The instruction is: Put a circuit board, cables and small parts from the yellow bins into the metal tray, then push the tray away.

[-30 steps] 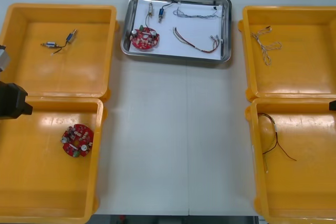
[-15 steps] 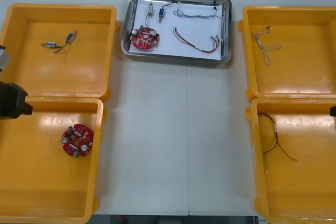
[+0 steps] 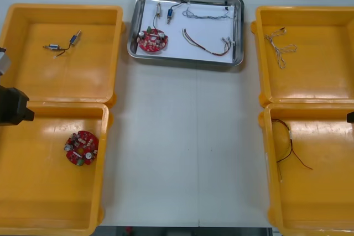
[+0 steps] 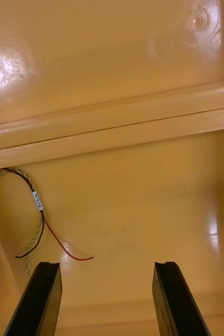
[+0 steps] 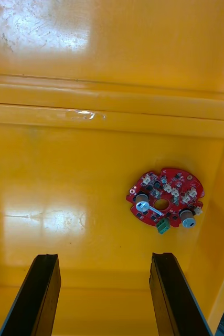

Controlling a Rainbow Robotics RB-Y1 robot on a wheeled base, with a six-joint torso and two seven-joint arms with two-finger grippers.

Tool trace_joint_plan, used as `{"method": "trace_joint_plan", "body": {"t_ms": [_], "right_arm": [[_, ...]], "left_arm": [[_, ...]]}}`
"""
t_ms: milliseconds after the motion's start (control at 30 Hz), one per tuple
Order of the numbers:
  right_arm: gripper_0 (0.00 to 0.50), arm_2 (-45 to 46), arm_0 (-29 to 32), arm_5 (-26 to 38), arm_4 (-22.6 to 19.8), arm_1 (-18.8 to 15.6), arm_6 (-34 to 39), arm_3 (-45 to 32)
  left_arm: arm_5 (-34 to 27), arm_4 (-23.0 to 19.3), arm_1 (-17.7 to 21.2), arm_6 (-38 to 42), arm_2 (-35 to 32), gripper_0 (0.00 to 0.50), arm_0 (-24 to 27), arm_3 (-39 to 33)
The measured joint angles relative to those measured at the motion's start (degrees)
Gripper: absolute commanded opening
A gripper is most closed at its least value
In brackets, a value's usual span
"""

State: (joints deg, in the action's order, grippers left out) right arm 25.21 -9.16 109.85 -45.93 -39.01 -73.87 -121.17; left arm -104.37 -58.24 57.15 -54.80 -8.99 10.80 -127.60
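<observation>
The metal tray (image 3: 238,32) sits at the table's far middle with a white inside. It holds a round red circuit board (image 3: 152,41), a red and yellow cable (image 3: 207,45), a pale twisted cable (image 3: 207,13) and small metal parts (image 3: 170,11). My left gripper (image 5: 104,296) hangs open over the near left bin (image 5: 49,173), short of a second red circuit board (image 5: 165,197) (image 3: 82,148). My right gripper (image 4: 107,299) is open over the near right bin (image 4: 143,205), beside a black, red and yellow cable (image 4: 38,215) (image 3: 287,145).
The far left yellow bin (image 3: 33,81) holds small metal parts with a blue piece (image 3: 62,45). The far right yellow bin (image 3: 326,81) holds a twisted white cable (image 3: 280,47). Bare table (image 3: 182,147) runs between the bins. The left arm's black body (image 3: 12,106) shows at the left edge.
</observation>
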Motion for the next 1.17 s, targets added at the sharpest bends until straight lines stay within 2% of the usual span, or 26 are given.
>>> {"method": "trace_joint_plan", "body": {"t_ms": [1167], "right_arm": [[0.5,0.0,0.0,0.0,-0.01,0.0,0.0,0.0]], "left_arm": [[0.0,0.0,0.0,0.0,0.0,0.5,0.0,0.0]]}}
